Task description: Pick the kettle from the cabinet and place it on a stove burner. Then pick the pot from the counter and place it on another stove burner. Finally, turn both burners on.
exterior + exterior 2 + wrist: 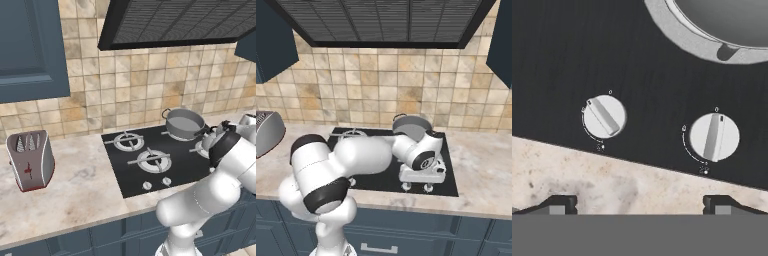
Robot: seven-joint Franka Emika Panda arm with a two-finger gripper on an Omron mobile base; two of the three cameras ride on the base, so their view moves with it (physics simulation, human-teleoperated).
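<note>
Burner-lighting step: the gripper (639,202), wide open and empty, hovers above two cooktop knobs (604,116); next, descend onto one knob (714,136) and twist.

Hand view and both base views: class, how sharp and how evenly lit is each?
Hand view: the knobs crisp, lighting flat, no glare. Left base view: soft and pixelated, the pot evenly lit. Right base view: the hood dark, the tiles bright.

One pot (185,123), one toaster (30,159), four knobs (604,116)
</note>
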